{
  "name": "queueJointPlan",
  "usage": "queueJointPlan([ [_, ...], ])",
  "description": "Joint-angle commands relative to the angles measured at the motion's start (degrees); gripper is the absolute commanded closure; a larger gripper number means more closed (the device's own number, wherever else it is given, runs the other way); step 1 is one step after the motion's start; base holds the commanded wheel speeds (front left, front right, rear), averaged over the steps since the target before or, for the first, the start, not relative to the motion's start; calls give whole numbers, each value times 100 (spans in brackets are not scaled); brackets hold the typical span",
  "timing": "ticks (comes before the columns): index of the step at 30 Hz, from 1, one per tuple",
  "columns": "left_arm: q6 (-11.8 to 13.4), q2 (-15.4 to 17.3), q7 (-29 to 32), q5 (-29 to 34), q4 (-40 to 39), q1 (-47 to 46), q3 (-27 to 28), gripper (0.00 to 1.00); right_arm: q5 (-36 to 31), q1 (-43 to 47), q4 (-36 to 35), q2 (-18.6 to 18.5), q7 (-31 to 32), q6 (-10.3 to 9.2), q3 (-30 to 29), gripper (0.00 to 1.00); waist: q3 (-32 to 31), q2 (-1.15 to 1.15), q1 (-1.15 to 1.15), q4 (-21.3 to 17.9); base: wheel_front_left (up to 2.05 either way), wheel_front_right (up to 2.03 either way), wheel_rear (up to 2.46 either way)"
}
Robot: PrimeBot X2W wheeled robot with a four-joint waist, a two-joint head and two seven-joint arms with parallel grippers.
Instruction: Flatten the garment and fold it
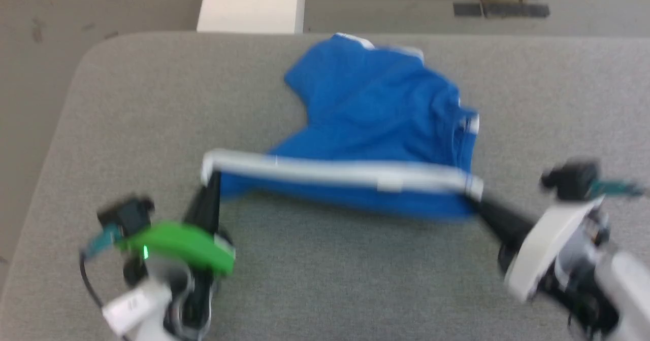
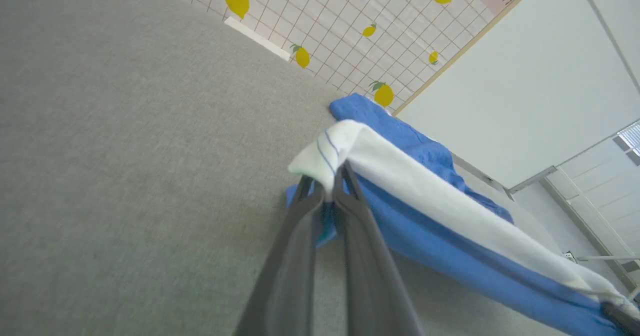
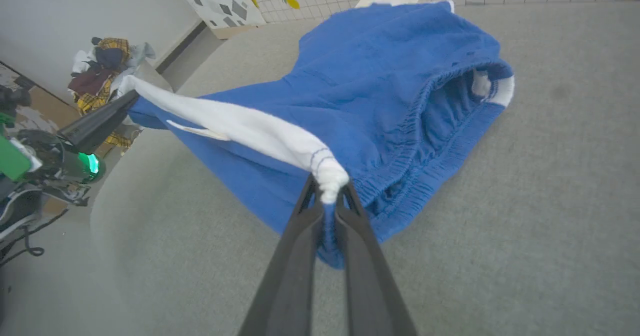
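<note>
One blue garment (image 1: 376, 107) sits toward the far side of the grey table (image 1: 325, 280). Its far part rests on the surface and its near edge is lifted clear. The white side stripe (image 1: 335, 171) is pulled taut along that edge. Above the table's near half, the left gripper (image 1: 209, 178) is clamped on one stripe end and the right gripper (image 1: 476, 195) on the other.

A lemon-patterned wall (image 2: 325, 11) stands beyond the grey table (image 2: 125, 126).
</note>
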Motion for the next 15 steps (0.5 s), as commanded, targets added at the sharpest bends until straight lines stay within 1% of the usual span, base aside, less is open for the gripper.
queueJointPlan([
  [1,111,74,78,-59,-124,379,33,100,161,356,-137,-57,283,-9,93,100,-440,0,1,52,0,0,0],
  [4,349,116,228,-130,-332,1074,30,100,372,970,-332,-162,883,-9,210,100,-608,0,1,70,0,0,0],
  [8,784,209,501,-155,-605,1876,25,100,605,1679,-517,-264,1718,-9,214,100,-818,0,1,100,0,0,0],
  [12,1017,235,734,-423,-845,2459,164,100,626,2123,-713,-265,2427,-9,150,100,-969,0,1,97,0,0,0],
  [15,1152,304,803,-464,-1091,2741,227,100,595,2330,-870,-132,2818,-9,-19,100,-1048,0,1,97,0,0,0],
])
